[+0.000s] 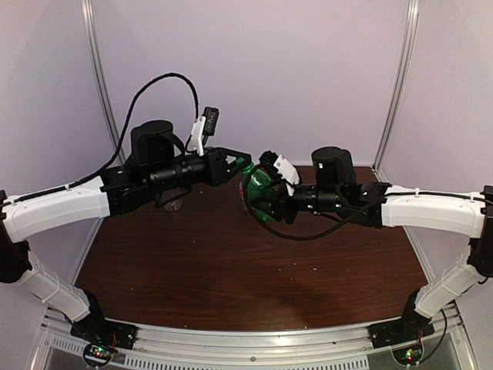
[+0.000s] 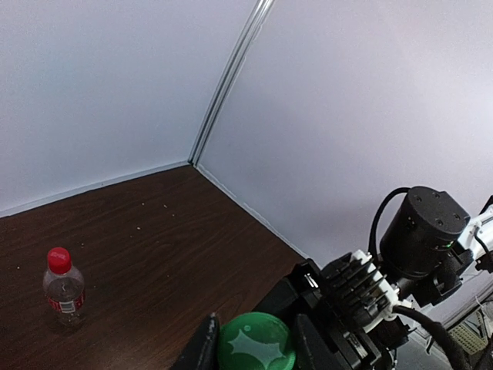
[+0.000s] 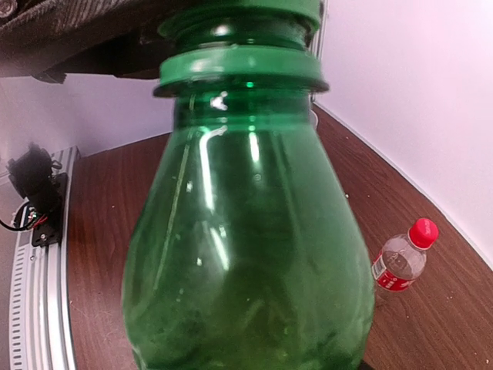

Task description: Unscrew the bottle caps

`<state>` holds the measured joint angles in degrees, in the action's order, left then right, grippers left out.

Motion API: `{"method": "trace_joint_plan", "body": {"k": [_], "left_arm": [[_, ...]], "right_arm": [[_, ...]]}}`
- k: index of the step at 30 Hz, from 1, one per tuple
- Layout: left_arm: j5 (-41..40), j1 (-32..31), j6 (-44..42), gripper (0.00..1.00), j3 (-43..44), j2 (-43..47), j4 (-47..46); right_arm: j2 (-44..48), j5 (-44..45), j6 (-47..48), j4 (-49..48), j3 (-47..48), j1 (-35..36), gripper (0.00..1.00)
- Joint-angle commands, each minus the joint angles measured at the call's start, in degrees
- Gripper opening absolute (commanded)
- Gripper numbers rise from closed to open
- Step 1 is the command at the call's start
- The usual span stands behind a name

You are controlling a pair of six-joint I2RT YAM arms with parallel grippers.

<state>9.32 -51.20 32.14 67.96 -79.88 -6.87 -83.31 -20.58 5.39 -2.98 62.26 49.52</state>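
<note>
Green cap (image 2: 256, 343) pinched between left gripper (image 1: 237, 164) jaws. Green bottle (image 3: 246, 254) body clamped within right gripper (image 1: 271, 203) jaws. Red-capped small bottle (image 2: 64, 289) stood well apart from both.

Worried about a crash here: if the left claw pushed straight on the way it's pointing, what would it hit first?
The left claw is shut on the green cap, so it would drive straight into the green bottle held by the right claw; beyond that, depth is unclear.
</note>
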Motion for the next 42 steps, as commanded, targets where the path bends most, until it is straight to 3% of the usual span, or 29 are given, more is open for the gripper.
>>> {"method": "trace_joint_plan", "body": {"k": [1, 8, 21, 33, 42], "left_arm": [[-3.7, 0.1, 2.3, 0.20, 1.5, 0.3, -0.7], [-6.9, 0.1, 5.3, 0.22, -1.0, 1.5, -3.8], [0.6, 0.2, 4.2, 0.28, -1.1, -1.1, -8.2], [-6.8, 2.4, -1.3, 0.29, -7.8, 6.7, -5.2], [-14.2, 5.9, -2.8, 0.30, -20.0, 12.4, -0.5]], "right_arm": [[2.8, 11.6, -1.8, -3.1, -1.3, -0.5, 0.40], [3.2, 18.0, -1.4, -4.0, -1.9, 0.3, 0.40], [2.2, 5.3, -0.4, -2.9, -0.6, 0.3, 0.40], [4.6, 4.3, -0.9, -1.7, -2.0, -1.1, 0.41], [5.6, 3.1, -1.6, -1.4, -2.5, -2.5, 0.42]]}}
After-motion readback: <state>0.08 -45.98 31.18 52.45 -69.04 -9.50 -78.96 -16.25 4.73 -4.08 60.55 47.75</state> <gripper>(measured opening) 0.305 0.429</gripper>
